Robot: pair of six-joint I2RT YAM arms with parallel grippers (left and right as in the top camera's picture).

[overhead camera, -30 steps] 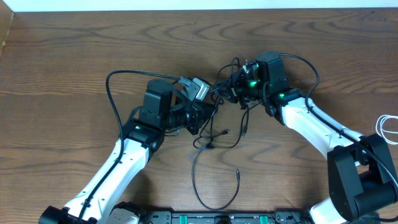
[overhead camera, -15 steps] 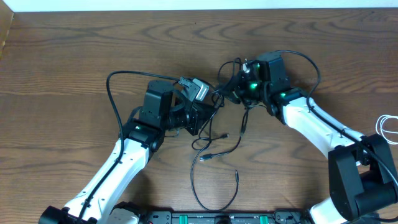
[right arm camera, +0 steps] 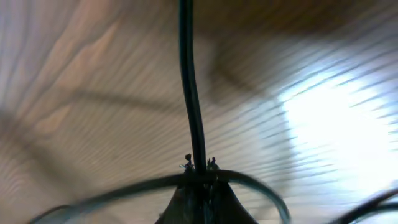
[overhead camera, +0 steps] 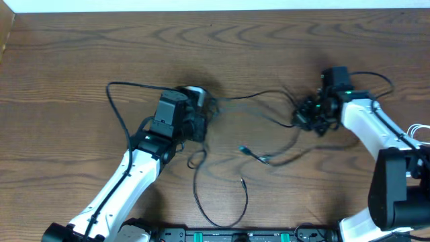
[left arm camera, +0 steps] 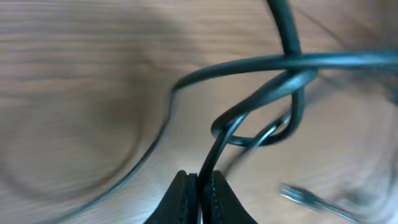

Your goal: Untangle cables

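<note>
The worktop [overhead camera: 80, 60] is a broad surface of mid-brown wood, its darker grain running in long wavy bands and loops across the whole width. Along the far edge lies a narrow white strip [overhead camera: 201, 5]; whether it is a wall or another surface cannot be told. At the far left corner a paler tan wedge [overhead camera: 4, 33] cuts in at an angle. From overhead the light is soft and even, with only faint shadows on the wood. In the right wrist view a bright glare patch [right arm camera: 329, 124] washes out the blurred grain; in the left wrist view the wood looks blurred and paler.
</note>
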